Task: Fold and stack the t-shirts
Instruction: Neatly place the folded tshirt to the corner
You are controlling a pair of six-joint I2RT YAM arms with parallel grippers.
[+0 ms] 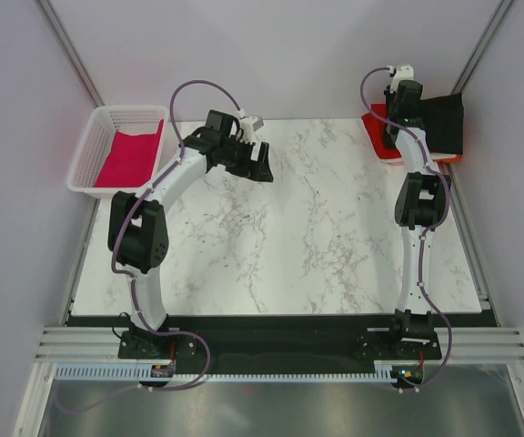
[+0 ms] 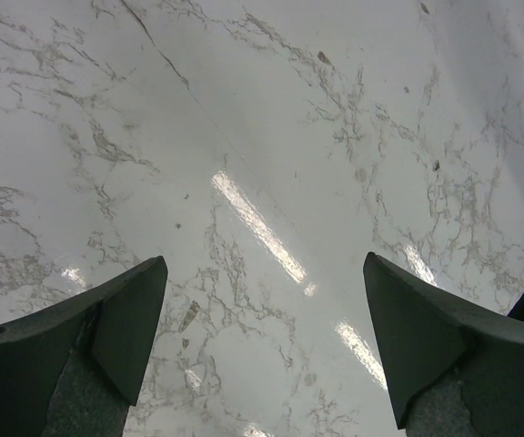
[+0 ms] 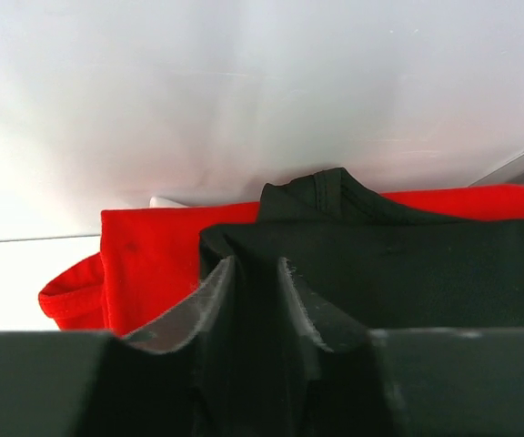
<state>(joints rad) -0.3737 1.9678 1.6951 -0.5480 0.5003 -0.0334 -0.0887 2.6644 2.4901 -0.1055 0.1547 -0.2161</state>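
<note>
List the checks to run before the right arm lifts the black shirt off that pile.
1. Do the right fingers sit either side of a black t-shirt fold: ok.
2. Is the cloth firmly pinched: cannot tell.
3. Is the red t-shirt outside the grasp: ok.
4. Are the left fingers wide open and holding nothing: ok.
5. Is the middle of the table free for spreading: ok.
6. Will only one shirt come up: cannot tell.
</note>
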